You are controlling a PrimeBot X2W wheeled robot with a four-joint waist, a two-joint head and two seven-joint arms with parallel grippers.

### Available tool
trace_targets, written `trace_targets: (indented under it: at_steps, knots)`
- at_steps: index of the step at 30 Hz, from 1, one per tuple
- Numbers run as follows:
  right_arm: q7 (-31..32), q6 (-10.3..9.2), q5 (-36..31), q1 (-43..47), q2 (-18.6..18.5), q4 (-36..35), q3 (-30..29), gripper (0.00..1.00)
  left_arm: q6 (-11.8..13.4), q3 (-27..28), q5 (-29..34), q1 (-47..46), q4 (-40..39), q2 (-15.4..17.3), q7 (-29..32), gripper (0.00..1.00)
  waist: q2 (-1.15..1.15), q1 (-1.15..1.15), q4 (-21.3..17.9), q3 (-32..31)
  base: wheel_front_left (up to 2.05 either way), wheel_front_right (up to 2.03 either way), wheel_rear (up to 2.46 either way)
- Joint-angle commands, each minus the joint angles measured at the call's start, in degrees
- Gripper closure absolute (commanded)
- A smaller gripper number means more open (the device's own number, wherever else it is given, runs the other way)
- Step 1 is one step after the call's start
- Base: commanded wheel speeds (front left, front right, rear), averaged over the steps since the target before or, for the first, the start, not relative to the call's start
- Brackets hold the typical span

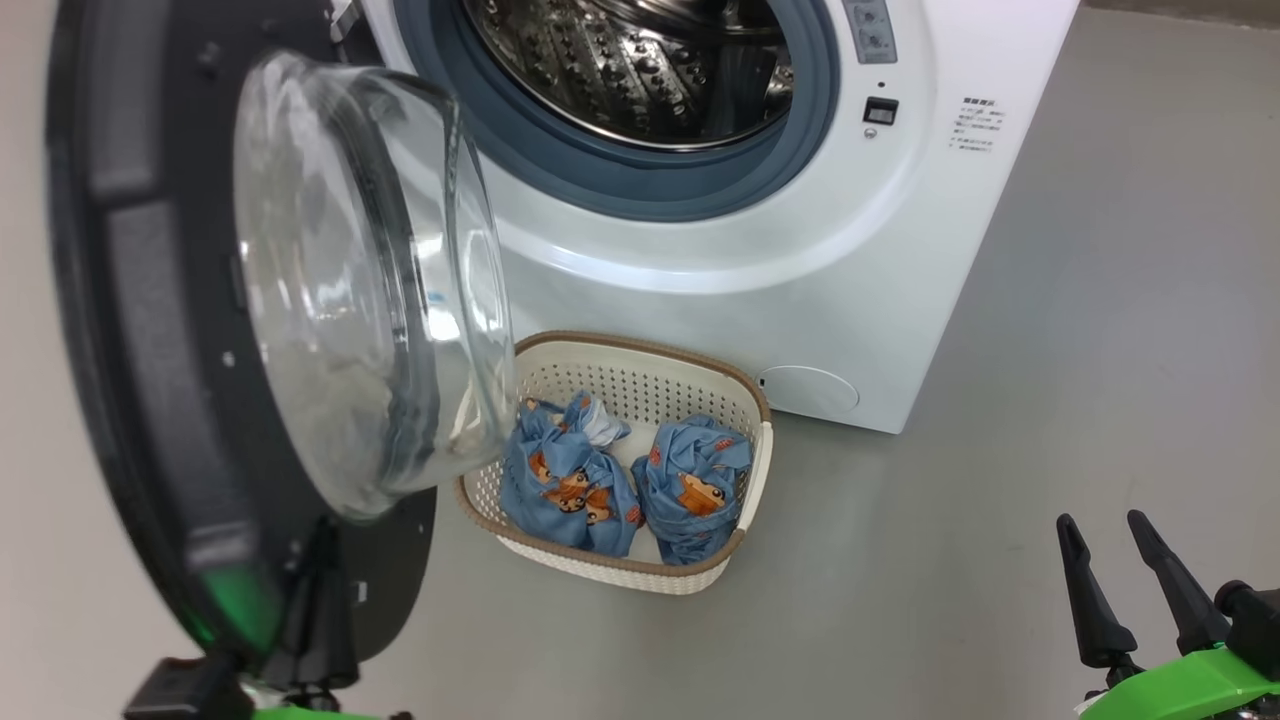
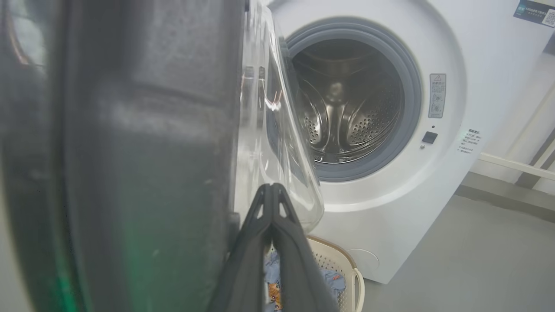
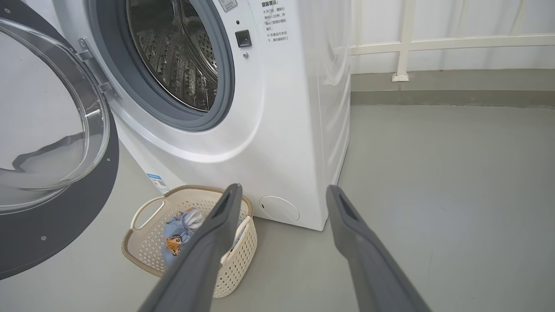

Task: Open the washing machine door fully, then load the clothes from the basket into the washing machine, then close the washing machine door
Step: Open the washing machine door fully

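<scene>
Head view shows the door [image 1: 150, 300] swung wide off the washing machine [image 1: 900, 250], the left hand [image 2: 272, 190] pinched closed at its lower rim. Both bundles of clothes [image 1: 570, 480] lie in the basket [image 1: 640, 345] before the machine, so loading and closing remain; the right hand [image 1: 1100, 520] hangs open, empty

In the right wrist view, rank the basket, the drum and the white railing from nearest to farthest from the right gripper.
1. basket, low left, just ahead of the right gripper.
2. drum, upper left, inside the washing machine.
3. white railing, top right, beyond the machine.
</scene>
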Motion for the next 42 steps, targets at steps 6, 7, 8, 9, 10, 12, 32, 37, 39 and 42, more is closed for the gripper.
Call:
trace_targets:
  at_steps: [6,7,8,9,10,12,32,37,39,42]
  knots:
    - [-0.70,0.17,-0.69,-1.22,-1.30,-1.36,1.65,0.00,2.40,5.90,-0.25,-1.55,-1.69,2.76,-0.07,1.00,0.00,0.00,0.46,0.70,0.00,0.00,0.00]
    - [-0.70,0.17,-0.67,-1.31,-1.30,-1.34,1.67,0.00,2.65,6.37,-0.26,-1.65,-1.70,3.03,-0.03,1.00,0.00,0.00,0.50,0.82,0.00,0.00,0.00]
    - [-0.70,0.17,-0.65,-1.41,-1.31,-1.33,1.73,0.00,2.92,6.91,-0.34,-1.74,-1.65,3.32,0.05,1.00,0.00,0.00,0.52,0.99,0.00,0.00,0.00]
    - [-0.70,0.17,-0.64,-1.53,-1.34,-1.33,1.78,0.00,3.15,7.47,-0.49,-1.82,-1.61,3.57,0.09,1.00,0.00,0.00,0.53,1.14,0.00,0.00,0.00]
    - [-0.70,0.17,-0.63,-1.63,-1.37,-1.34,1.79,0.00,3.41,8.04,-0.57,-1.92,-1.57,3.86,0.12,1.00,0.00,0.00,0.56,1.29,0.00,0.00,0.00]
    - [-0.70,0.17,-0.61,-1.78,-1.43,-1.36,1.78,0.00,3.89,9.16,-0.82,-2.11,-1.53,4.40,0.20,1.00,0.00,0.00,0.62,1.53,0.00,0.00,0.00]
    - [-0.70,0.17,-0.67,-2.73,-2.05,-1.67,1.70,0.00,5.18,17.86,-3.77,-5.66,2.45,9.82,0.35,1.00,0.00,0.00,1.10,3.38,0.00,0.00,0.00]
    - [-0.70,0.17,-0.66,-2.63,-2.19,-1.53,1.66,0.00,4.97,20.23,-4.36,-7.53,6.26,11.55,-0.02,1.00,0.00,0.00,1.24,3.40,0.00,0.00,0.00]
    - [-0.70,0.17,-0.61,-2.61,-2.25,-1.47,1.59,0.00,4.70,21.11,-4.69,-8.54,8.09,12.30,-0.14,1.00,0.00,0.00,1.29,3.43,0.00,0.00,0.00]
    - [-0.70,0.17,-0.57,-2.61,-2.42,-1.43,1.63,0.00,4.27,22.80,-5.52,-10.39,11.11,13.37,-0.35,1.00,0.00,0.00,1.30,3.58,0.00,0.00,0.00]
